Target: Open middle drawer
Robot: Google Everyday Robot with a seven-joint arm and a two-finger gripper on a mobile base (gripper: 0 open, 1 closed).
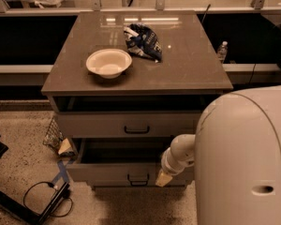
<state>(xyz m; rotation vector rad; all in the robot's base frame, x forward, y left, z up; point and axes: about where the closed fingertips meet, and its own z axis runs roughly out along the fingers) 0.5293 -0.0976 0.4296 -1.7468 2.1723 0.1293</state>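
Lying pulled out nearward, long axis left-right, the middle drawer (107, 173) has the end effector (162, 178) by its front's right end, grip state cannot be told; print on the bag (143, 41) unreadable

One cabinet (187, 64); two drawers show, top drawer (93, 124) and middle drawer (98, 173). One bowl (108, 63), one bag (143, 42), one bottle (222, 51) far right. One gripper (162, 178) near, at the middle drawer's right.

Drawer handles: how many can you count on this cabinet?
2. One on the top drawer, one on the pulled-out middle drawer, just left of the gripper. A lower drawer's handle may be hidden underneath.
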